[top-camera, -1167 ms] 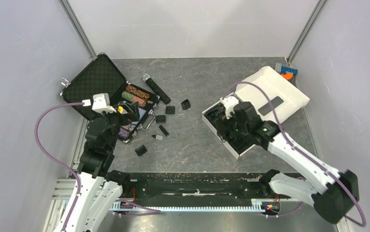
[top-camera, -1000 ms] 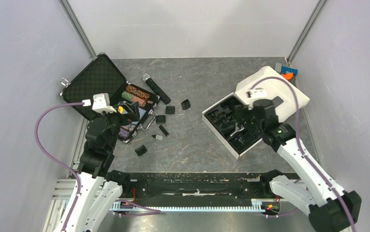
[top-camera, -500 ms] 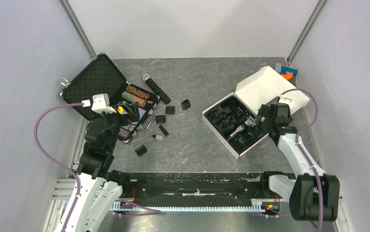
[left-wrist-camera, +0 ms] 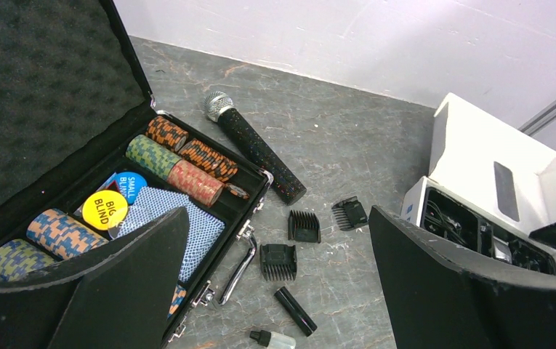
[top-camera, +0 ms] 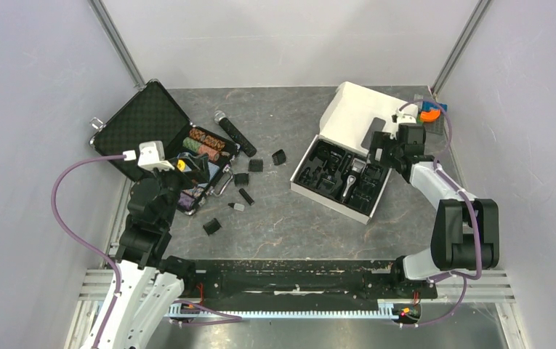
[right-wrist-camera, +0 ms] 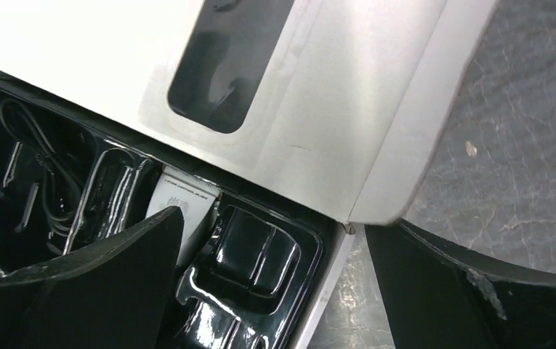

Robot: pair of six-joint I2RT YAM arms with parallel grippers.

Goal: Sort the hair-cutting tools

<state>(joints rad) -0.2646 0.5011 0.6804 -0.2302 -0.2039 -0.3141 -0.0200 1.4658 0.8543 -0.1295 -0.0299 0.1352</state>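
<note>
Three black comb attachments lie on the table left of centre (top-camera: pixel 279 156), (top-camera: pixel 256 165), (top-camera: pixel 241 178), and a fourth lies nearer (top-camera: pixel 212 226). The left wrist view shows three of them (left-wrist-camera: pixel 304 225), (left-wrist-camera: pixel 350 213), (left-wrist-camera: pixel 278 261). The silver-and-black clipper (top-camera: pixel 349 183) lies in the black tray of the white box (top-camera: pixel 331 200). My left gripper (top-camera: pixel 195 169) (left-wrist-camera: pixel 277 218) is open and empty above the poker case's right edge. My right gripper (top-camera: pixel 382 148) (right-wrist-camera: pixel 273 225) is open and empty, straddling the box's far right wall (right-wrist-camera: pixel 336 280).
The open poker case (top-camera: pixel 137 116) holds coloured chips (left-wrist-camera: pixel 187 156). A microphone (top-camera: pixel 235 133) lies behind the combs. A black tube (top-camera: pixel 246 195) and a small clear bottle (top-camera: pixel 237 206) lie among them. The box lid (top-camera: pixel 358 113) stands open at the back. An orange object (top-camera: pixel 429 114) sits at the far right.
My right arm swung from the box's near left side to its far right corner. The box slid left and turned, its lid now at the back. The left arm has not moved.
</note>
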